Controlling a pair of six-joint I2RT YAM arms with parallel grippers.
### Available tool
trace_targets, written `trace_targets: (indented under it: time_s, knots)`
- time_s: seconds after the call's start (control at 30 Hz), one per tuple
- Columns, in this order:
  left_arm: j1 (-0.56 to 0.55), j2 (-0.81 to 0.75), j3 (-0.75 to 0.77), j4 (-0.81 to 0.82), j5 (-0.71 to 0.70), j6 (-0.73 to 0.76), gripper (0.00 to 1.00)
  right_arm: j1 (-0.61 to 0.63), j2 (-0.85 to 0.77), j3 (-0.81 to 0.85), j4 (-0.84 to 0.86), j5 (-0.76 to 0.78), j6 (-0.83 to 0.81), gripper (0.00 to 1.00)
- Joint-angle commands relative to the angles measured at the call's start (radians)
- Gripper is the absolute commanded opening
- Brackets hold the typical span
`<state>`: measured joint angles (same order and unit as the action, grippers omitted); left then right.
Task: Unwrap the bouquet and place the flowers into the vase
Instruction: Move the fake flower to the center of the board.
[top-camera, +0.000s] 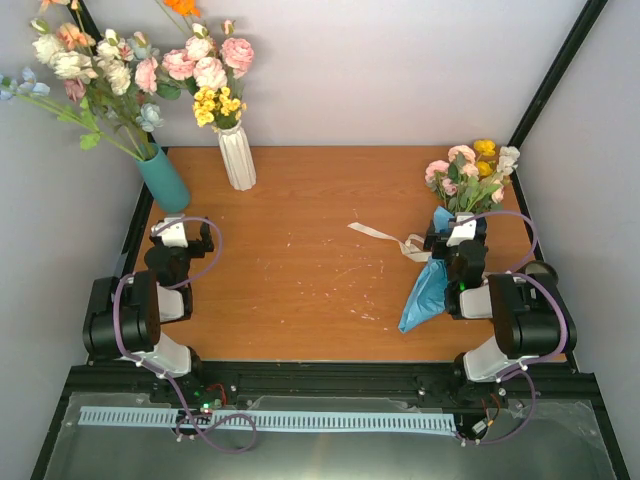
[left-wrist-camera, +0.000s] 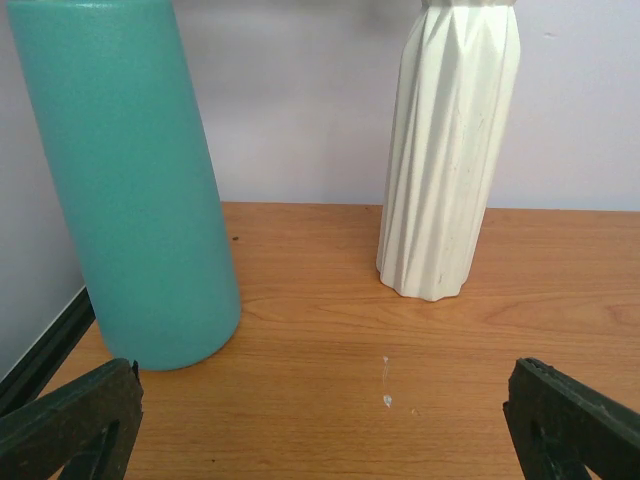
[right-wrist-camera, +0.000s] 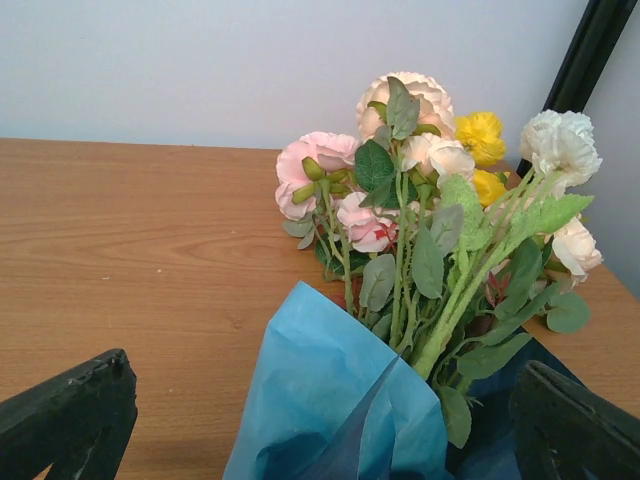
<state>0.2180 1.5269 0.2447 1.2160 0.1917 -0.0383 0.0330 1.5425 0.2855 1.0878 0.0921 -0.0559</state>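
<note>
The bouquet lies at the right of the table. Its pink, cream and yellow flowers (top-camera: 468, 172) (right-wrist-camera: 420, 170) point to the far edge, and the blue paper (top-camera: 425, 295) (right-wrist-camera: 330, 410) trails toward me. A beige ribbon (top-camera: 385, 237) lies loose on the wood to its left. My right gripper (top-camera: 457, 243) (right-wrist-camera: 320, 440) hovers over the wrapped stems. It is open, with a fingertip on each side of the paper and not touching it. The vase (top-camera: 541, 270) shows only as a dark rounded rim behind the right arm. My left gripper (top-camera: 181, 233) (left-wrist-camera: 320, 430) is open over bare wood at the left.
A teal cylindrical vase (top-camera: 162, 180) (left-wrist-camera: 125, 190) and a white ribbed vase (top-camera: 237, 157) (left-wrist-camera: 450, 160), both with large flower bunches, stand at the back left, close in front of the left gripper. Black frame rails edge the table (top-camera: 300, 260).
</note>
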Motion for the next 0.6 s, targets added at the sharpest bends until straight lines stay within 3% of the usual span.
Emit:
trace_targets:
  time_s: [0.0,0.43,0.57]
  knots:
    - [0.006,0.0,0.011,0.037,0.017,0.005,0.99,-0.01,0.001,0.007,0.016,-0.017,-0.008,1.0]
    - [0.005,-0.014,0.011,0.039,0.032,0.017,0.99,-0.023,0.0,0.018,-0.005,-0.034,0.003,1.0]
    - [-0.011,-0.129,0.086,-0.194,-0.038,0.011,0.99,-0.021,-0.084,0.009,-0.041,0.022,0.016,1.0]
